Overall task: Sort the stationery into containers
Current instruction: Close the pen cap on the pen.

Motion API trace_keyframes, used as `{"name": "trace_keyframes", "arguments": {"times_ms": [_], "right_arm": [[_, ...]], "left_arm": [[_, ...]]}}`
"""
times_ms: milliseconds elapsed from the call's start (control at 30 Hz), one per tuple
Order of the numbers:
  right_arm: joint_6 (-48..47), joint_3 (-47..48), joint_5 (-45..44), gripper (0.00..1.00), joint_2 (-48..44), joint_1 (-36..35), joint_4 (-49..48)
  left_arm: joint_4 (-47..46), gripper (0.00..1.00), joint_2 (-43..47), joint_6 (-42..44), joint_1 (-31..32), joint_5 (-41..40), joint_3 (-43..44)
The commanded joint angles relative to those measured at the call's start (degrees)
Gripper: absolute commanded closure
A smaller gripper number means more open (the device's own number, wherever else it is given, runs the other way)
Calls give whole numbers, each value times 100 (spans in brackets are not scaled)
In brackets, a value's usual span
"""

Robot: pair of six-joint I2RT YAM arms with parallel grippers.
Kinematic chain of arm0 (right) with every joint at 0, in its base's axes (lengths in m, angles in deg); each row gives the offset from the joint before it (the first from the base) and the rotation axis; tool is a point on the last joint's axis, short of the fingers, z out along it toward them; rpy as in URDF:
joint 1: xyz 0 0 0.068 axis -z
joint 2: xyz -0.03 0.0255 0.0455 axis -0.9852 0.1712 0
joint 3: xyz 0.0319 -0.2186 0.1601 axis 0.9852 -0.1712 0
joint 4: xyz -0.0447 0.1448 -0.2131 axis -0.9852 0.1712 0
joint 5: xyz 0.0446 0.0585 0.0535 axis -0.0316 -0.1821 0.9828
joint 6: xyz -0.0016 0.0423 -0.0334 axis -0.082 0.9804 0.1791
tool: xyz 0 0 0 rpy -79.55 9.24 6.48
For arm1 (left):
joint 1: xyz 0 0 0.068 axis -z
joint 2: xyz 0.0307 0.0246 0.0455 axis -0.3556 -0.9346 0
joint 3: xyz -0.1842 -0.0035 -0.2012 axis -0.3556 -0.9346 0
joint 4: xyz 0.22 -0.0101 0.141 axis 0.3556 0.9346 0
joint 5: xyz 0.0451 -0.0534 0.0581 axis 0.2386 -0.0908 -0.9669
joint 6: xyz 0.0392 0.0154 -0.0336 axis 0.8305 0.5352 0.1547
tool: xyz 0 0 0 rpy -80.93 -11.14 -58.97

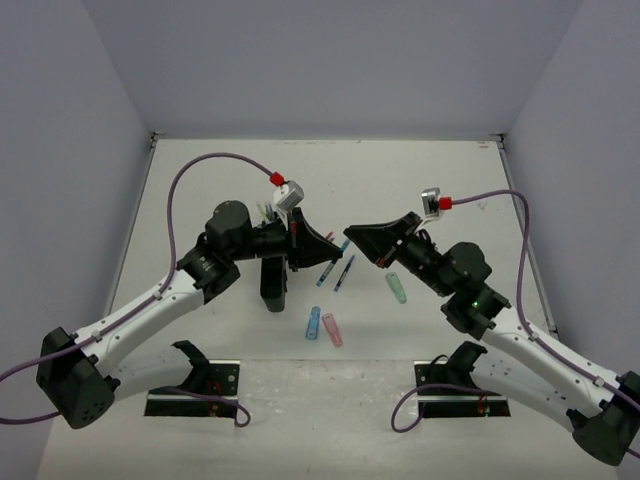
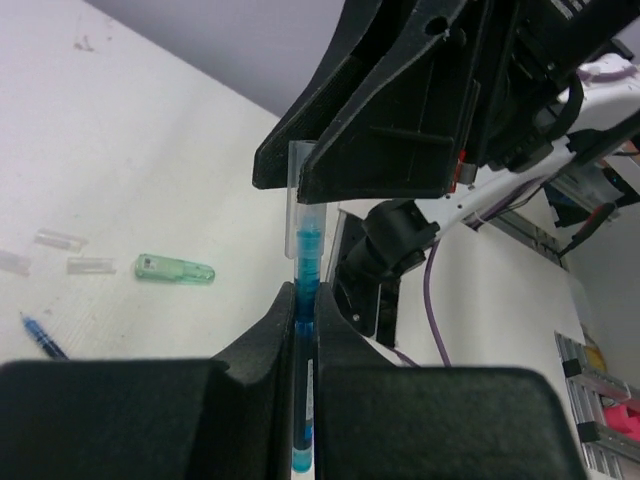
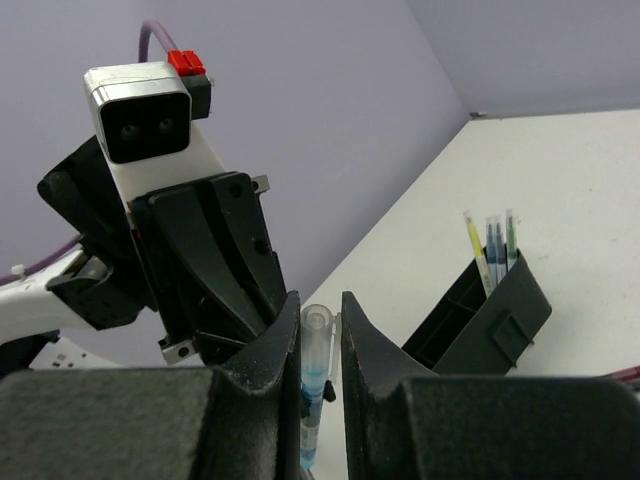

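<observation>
My left gripper [image 2: 303,295] is shut on a blue pen [image 2: 306,250] and holds it above the table. The pen's clear cap [image 3: 317,335] sits between the fingers of my right gripper [image 3: 318,312], which are closed on it. In the top view the two grippers, left [image 1: 320,244] and right [image 1: 360,238], meet tip to tip above the table's middle. The black organiser [image 1: 272,282] stands below the left gripper. It also shows in the right wrist view [image 3: 485,310], with yellow, blue and green pens [image 3: 490,250] upright in its far compartment.
One blue pen [image 1: 335,272], a green chunky piece [image 1: 397,288], a blue one [image 1: 313,323] and a pink one [image 1: 332,329] lie on the table. The left wrist view shows the green piece [image 2: 175,270], loose clear caps [image 2: 60,240] and a blue pen [image 2: 40,335].
</observation>
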Motion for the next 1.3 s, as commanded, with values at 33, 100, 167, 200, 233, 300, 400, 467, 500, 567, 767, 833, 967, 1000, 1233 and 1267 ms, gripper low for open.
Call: {"name": "trace_keyframes", "arguments": {"times_ms": [33, 100, 167, 200, 233, 300, 400, 467, 500, 567, 767, 833, 967, 1000, 1233, 1267], "right_arm": [[-152, 709, 691, 100, -91, -297, 2656], [-137, 873, 500, 100, -113, -288, 2755], [-138, 1005, 391, 100, -93, -277, 2778], [-136, 1039, 359, 100, -73, -283, 2764], [-123, 1073, 339, 100, -39, -276, 2764], [-110, 1082, 360, 100, -15, -275, 2680], [-93, 1094, 425, 100, 9, -282, 2597], [-67, 1134, 354, 100, 10, -275, 2590], [-60, 1139, 318, 100, 5, -271, 2583], [-59, 1185, 259, 100, 1, -266, 2575], [-28, 1241, 45, 100, -44, -204, 2508], [-19, 1250, -4, 100, -57, -159, 2486], [2, 1253, -70, 100, -96, -97, 2474], [2, 1253, -93, 100, -104, -67, 2482], [-59, 1262, -165, 100, -143, 38, 2500], [-71, 1279, -160, 100, -140, 47, 2506]], "left_arm": [[-2938, 100, 735, -357, -88, -124, -468], [-2872, 100, 768, -321, -69, -169, -629], [-2810, 100, 795, -303, -66, -218, -775], [-2827, 100, 805, -318, -66, -265, -860], [-2847, 100, 825, -325, -66, -292, -980], [-2939, 100, 880, -367, -66, -328, -1192], [-3055, 100, 935, -414, -64, -384, -1416], [-3082, 100, 930, -414, -51, -371, -1504], [-3087, 100, 925, -414, -43, -375, -1531], [-3100, 100, 891, -414, -30, -397, -1581], [-3147, 100, 822, -440, 1, -451, -1715], [-3091, 100, 781, -430, 5, -433, -1700], [-2921, 100, 615, -396, 15, -383, -1614], [-2912, 100, 568, -388, 30, -367, -1614], [-2737, 64, 398, -221, 145, -278, -1614], [-2716, 62, 375, -176, 176, -284, -1614]]}}
